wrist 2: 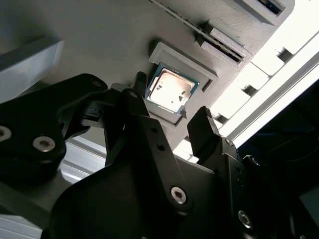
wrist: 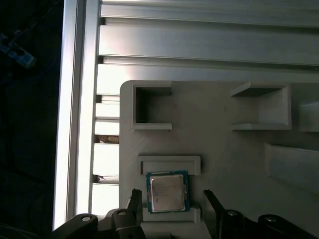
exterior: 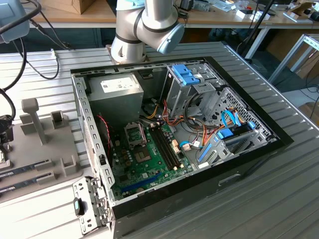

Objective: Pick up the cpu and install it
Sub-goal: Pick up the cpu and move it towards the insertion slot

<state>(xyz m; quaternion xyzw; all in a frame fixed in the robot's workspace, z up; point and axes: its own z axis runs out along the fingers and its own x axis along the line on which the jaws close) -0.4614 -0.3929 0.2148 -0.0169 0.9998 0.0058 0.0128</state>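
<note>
The cpu [wrist: 167,193], a flat square chip with a silvery top and a thin green rim, lies in a shallow pocket of a grey fixture plate [wrist: 219,149]. In both wrist views my gripper [wrist: 171,199] is open, with one black fingertip [wrist: 134,200] on each side of the chip and a small gap to each. The second wrist view shows the cpu [wrist 2: 171,90] just beyond my gripper [wrist 2: 172,99]. In the exterior view the open computer case holds a green motherboard [exterior: 149,162] with a silvery-framed square socket [exterior: 134,133].
The fixture plate [exterior: 45,149] lies on a slatted aluminium table [wrist: 199,50] to the exterior view's left of the case [exterior: 239,172] and carries upright holders and long memory sticks [exterior: 25,170]. Inside the case are a power supply [exterior: 114,92], drive cages [exterior: 192,84] and loose cables.
</note>
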